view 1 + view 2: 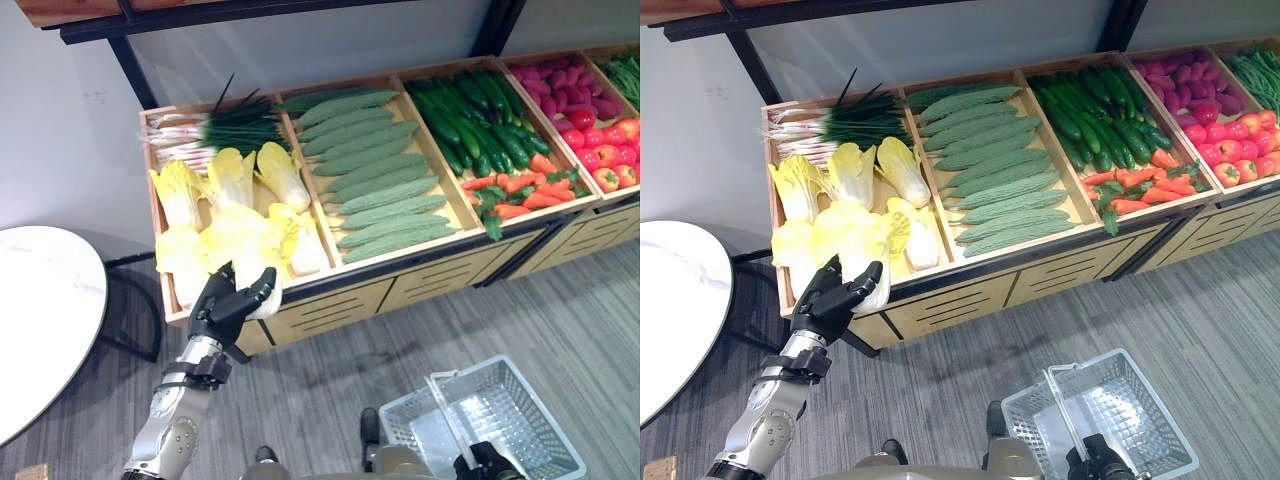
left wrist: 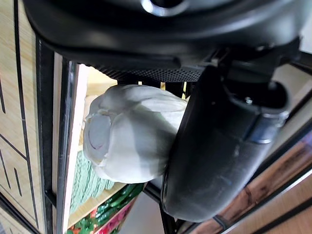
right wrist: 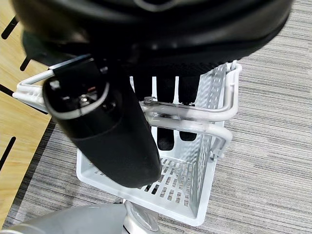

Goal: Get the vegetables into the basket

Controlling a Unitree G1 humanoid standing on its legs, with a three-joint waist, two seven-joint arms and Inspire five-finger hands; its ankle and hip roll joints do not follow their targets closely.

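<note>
Grey striped carpet point(image 1: 330, 380) ran beneath a long wooden produce stand point(image 1: 400, 285) partitioned into bins, with a round white table point(image 1: 40, 320) off to the robot's left. Pictured at the stand's front left corner: the dark left hand point(image 1: 228, 306), fingers and thumb curled round the pale stem end of a yellow-leaved napa cabbage point(image 1: 262, 272), lifted just clear of the front rail of the cabbage bin. Seen from the left wrist: the cabbage's cut white base point(image 2: 97, 139) pressed between palm and thumb. Lay with its long axis running roughly away from the robot, leaves toward the rest of the cabbages. Stacked alongside in neighbouring bins: spring onions point(image 1: 215, 128), bumpy green bitter gourds point(image 1: 375, 180), dark cucumbers point(image 1: 480, 120), carrots point(image 1: 520, 190) and red peppers point(image 1: 605, 150). Held low on the robot's right: a pale plastic shopping basket point(image 1: 500, 420) with slotted sides, its paired plastic handles point(image 3: 195, 117) gripped by the curled fingers of the right hand point(image 3: 165, 97), nothing visible inside. Judged from the layout: cabbage well apart from the basket, which sat down and to the right of it, with open carpet between and only the stand's front edge to clear. Likely needed next, a swing of the left arm across toward the basket's open top.
</note>
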